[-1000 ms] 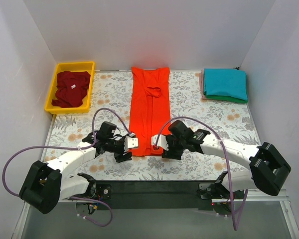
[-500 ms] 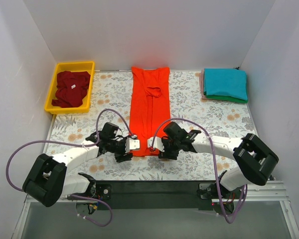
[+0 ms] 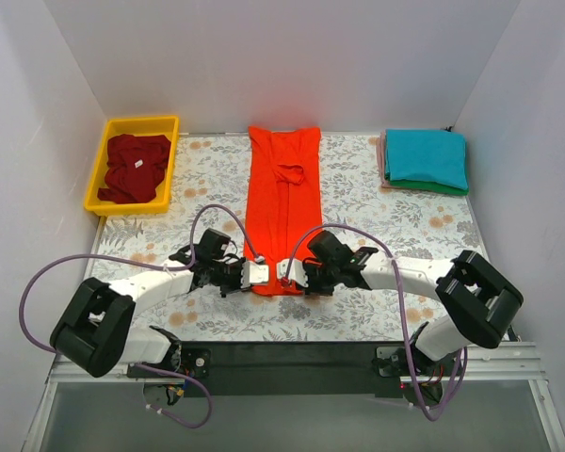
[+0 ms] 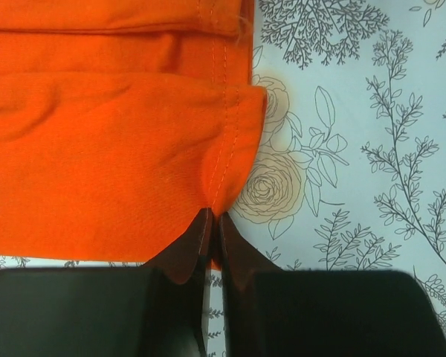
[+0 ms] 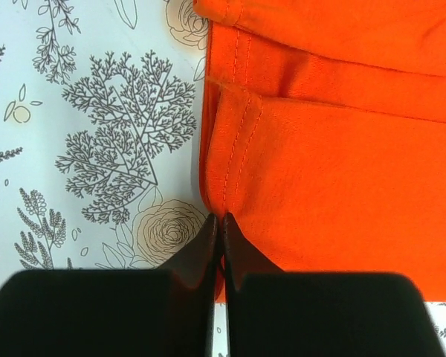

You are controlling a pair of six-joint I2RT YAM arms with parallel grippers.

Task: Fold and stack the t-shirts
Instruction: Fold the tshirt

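Orange-red t-shirt [image 3: 282,202]: laid as a long narrow strip down the middle of the bench, its sides folded in, the hem at the near end.
Left end effector [image 3: 254,273]: closed on the near left corner of the orange-red t-shirt; in the left wrist view the fingers [image 4: 187,256] are pressed together with the stitched hem pinched between them.
Right end effector [image 3: 284,273]: closed on the near right corner of the same hem; in the right wrist view orange cloth is seen between the fingers [image 5: 241,256].
Spacing: the two end effectors are set just beside each other, low over the floral cloth [image 3: 386,226].
Maroon t-shirt [image 3: 137,168]: crumpled inside the yellow bin [image 3: 141,121] at the far left.
Teal t-shirt [image 3: 426,155]: folded at the far right, stacked on the green t-shirt [image 3: 433,187].
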